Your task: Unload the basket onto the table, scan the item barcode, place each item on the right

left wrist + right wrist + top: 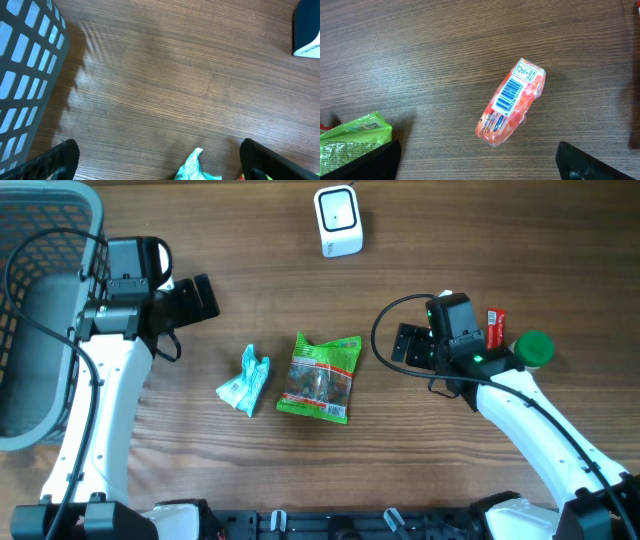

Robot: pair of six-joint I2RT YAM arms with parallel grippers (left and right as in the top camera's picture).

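The orange packet (512, 102) lies flat on the table (420, 60), right under the right gripper (402, 345). Its long side runs from 1 to 7 o'clock in the right wrist view, and its barcode (509, 95) faces up on the upper half. From overhead the arm hides it. The right jaws stand fully apart, one finger at each lower corner of the wrist view, and they hold nothing.

A green bag (320, 377) sits near the packet at about 8 o'clock, with a blue wrapper (244, 380) just beyond it at 9. At 3 o'clock from the right gripper are a red box (496, 327) and a green lid (533, 347). The white scanner (338, 220) stands well apart, at about 11 o'clock from that gripper, near the table's far edge. The left gripper (205, 297) hangs wide open and empty over bare wood, beside the basket (40, 300) at the 9 o'clock side.

The main risk, as I judge it, is the grasp. The packet lies slanted to the jaws, so closing on it could twist it, or a finger could land on the barcode and hide it. The wrapper looks soft and slick, so it may crumple or slip on the way to the scanner. A low approach could also snag the green bag.
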